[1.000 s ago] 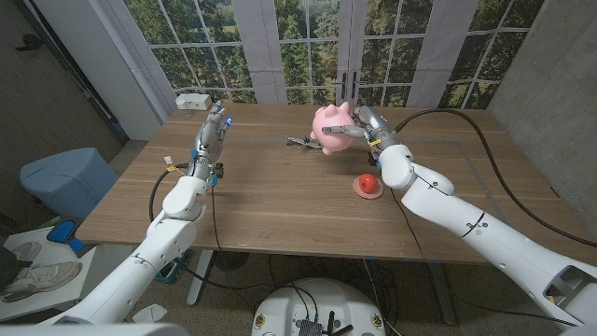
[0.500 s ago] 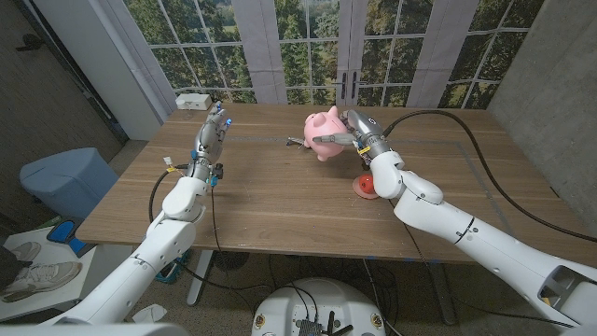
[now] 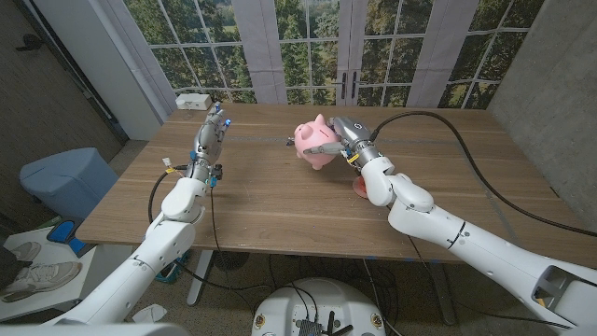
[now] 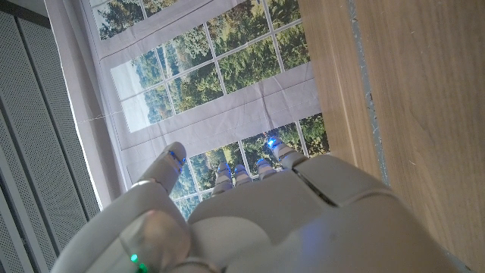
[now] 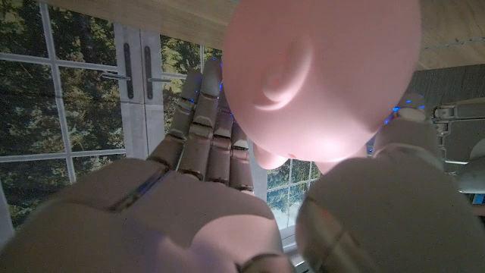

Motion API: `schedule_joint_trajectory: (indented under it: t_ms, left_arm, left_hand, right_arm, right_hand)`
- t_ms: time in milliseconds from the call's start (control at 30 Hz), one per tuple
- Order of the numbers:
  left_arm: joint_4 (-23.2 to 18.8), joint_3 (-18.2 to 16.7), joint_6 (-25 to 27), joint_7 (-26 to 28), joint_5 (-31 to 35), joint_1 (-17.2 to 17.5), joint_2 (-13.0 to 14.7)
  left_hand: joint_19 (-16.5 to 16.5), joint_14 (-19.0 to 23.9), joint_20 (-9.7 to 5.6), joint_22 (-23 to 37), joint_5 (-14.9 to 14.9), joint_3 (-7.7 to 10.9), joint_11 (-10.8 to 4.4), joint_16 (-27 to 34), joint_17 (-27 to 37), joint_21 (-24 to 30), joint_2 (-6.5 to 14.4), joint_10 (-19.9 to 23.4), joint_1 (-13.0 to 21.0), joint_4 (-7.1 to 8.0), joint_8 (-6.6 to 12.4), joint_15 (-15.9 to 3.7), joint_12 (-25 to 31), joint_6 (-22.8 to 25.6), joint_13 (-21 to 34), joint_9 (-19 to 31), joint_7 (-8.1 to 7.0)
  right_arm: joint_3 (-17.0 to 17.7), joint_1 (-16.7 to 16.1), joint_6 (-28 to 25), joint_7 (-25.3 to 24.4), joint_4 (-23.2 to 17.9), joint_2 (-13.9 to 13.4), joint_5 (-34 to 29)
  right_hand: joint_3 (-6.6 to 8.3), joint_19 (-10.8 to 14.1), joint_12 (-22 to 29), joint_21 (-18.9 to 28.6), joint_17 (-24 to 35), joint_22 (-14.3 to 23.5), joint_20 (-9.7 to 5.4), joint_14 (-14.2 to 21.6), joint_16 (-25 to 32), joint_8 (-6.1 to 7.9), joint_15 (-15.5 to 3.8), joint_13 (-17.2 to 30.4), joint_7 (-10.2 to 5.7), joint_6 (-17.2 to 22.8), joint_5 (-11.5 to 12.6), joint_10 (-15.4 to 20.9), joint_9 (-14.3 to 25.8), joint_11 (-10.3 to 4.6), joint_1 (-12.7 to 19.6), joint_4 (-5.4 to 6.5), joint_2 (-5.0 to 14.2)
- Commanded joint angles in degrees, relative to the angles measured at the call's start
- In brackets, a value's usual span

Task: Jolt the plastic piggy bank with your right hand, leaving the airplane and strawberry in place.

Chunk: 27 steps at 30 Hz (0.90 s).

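1. Toward 12 o'clock on the wooden surface (image 3: pixel 280 201), the right hand (image 3: pixel 338 136) is gripping the pink piggy bank (image 3: pixel 310 142), fingers wrapping its body.
2. Just left of the pig, at 9 o'clock of it, a small grey airplane (image 3: pixel 291 142) is lying.
3. At 4 o'clock from the pig, the strawberry (image 3: pixel 358 186) is peeking out beside the right forearm.
4. Over at 10 o'clock, the left hand (image 3: pixel 211 133) is hovering empty, fingers extended together.

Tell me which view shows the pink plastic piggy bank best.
The head view: the whole pink plastic piggy bank shows, gripped by the right hand. The right wrist view shows it close and blurred.
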Motion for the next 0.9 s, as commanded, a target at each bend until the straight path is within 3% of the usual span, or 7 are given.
schedule_joint_trajectory:
  t_ms: [33, 700, 900]
  left_arm:
    - [0.03, -0.10, -0.03, -0.22, -0.18, 0.14, 0.09]
    - [-0.03, -0.29, 0.03, -0.27, -0.43, 0.38, 0.20]
    - [-0.15, -0.36, -0.07, -0.20, -0.37, 0.51, 0.23]
  left_hand:
    - [-0.05, -0.67, -5.27, 0.26, 0.04, -0.14, -0.04, 0.00, 0.07, -0.22, 2.34, -0.30, 0.54, 0.14, 0.07, -4.71, -0.16, -0.22, 0.10, 0.29, -0.40]
    - [-0.04, -0.66, -5.22, 0.26, 0.05, -0.26, 0.20, 0.01, 0.08, -0.21, 2.34, -0.32, 0.45, 0.14, 0.07, -4.58, -0.14, -0.17, 0.10, 0.29, -0.30]
    - [-0.03, -0.65, -5.24, 0.27, 0.06, -0.29, 0.17, 0.02, 0.08, -0.21, 2.34, -0.36, 0.42, 0.16, 0.06, -4.55, -0.15, -0.17, 0.10, 0.29, -0.25]
  right_arm:
    - [-2.78, 0.87, 1.97, 2.21, 3.21, 1.46, -8.10]
    - [-4.18, 1.81, 3.39, 7.83, 5.81, 2.94, -13.61]
    - [-4.45, 2.02, 1.39, 10.84, 5.45, 3.62, -15.08]
  right_hand:
    - [1.98, 0.75, -0.11, -0.23, 0.11, 0.08, -3.83, 8.17, -0.26, 0.37, -15.00, -0.05, -18.68, 18.96, 0.26, 18.90, 3.32, -18.51, 24.12, 0.35, 23.78]
    - [2.25, 1.05, -0.93, -0.45, 0.07, 0.05, -3.85, 8.37, -0.60, 0.30, -15.00, -0.90, -18.64, 19.35, 0.18, 18.72, 2.90, -18.27, 24.03, 0.20, 23.53]
    - [2.72, 0.82, -1.99, -0.69, -0.18, 0.04, -3.51, 7.70, -1.35, -0.17, -14.97, -2.05, -19.55, 18.63, 0.07, 18.20, 2.56, -18.14, 24.28, -0.11, 23.38]
